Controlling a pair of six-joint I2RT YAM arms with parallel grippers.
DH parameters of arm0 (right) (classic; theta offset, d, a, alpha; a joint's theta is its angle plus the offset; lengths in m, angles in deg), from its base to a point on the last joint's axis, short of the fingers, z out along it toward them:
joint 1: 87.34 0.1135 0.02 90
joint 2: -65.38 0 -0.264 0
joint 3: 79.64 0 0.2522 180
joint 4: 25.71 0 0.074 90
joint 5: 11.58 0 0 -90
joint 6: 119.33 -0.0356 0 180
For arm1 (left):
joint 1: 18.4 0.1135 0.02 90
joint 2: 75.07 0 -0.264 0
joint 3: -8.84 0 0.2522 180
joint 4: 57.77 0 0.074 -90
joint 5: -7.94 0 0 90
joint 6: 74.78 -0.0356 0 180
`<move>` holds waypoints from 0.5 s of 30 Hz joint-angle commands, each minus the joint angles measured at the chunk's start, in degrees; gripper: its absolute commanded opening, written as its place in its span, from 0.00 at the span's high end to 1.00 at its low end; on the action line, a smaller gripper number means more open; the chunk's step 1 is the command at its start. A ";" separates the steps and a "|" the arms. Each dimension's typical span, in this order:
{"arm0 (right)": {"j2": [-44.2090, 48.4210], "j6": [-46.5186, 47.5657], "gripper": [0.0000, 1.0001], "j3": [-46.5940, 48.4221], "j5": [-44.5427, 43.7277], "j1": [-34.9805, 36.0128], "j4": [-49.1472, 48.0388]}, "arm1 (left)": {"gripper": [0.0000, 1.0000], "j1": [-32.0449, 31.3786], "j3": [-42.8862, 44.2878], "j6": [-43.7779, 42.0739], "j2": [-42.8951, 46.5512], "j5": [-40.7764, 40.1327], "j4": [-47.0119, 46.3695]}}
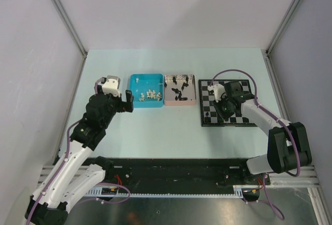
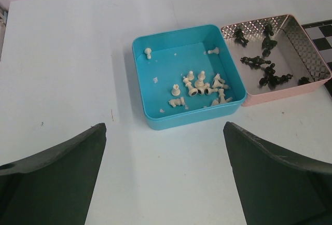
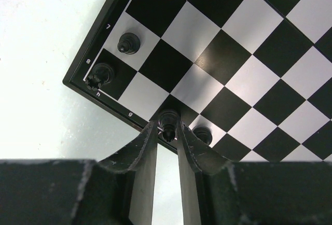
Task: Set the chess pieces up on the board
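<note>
Right gripper (image 3: 167,127) has a black piece (image 3: 167,120) upright between its fingers at the near edge of the board (image 3: 223,54); whether it touches the square, I cannot tell. Just beside it stands a second piece (image 3: 204,135). Farther along, a corner piece (image 3: 101,72) sits on h8 and a pawn (image 3: 128,42) on h7. Left gripper (image 2: 163,129) hangs with fingers spread wide, holding nothing, near the blue tray (image 2: 155,121) of white pieces (image 2: 199,86). Beyond, touching it, the pink tray (image 2: 270,98) holds black pieces (image 2: 267,72).
</note>
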 commanded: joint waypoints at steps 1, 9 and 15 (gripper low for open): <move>2.15 0.61 0.73 -0.28 0.13 0.20 -1.63 | 0.00 0.39 0.10 -1.71 0.17 0.17 -1.90; 6.72 1.66 0.64 1.74 3.29 -0.15 -1.45 | 0.00 0.39 0.01 -1.71 -0.27 0.34 -1.99; 9.97 2.98 0.47 4.46 10.75 -3.13 -0.22 | 0.00 0.39 0.19 -0.75 -0.27 0.61 -1.90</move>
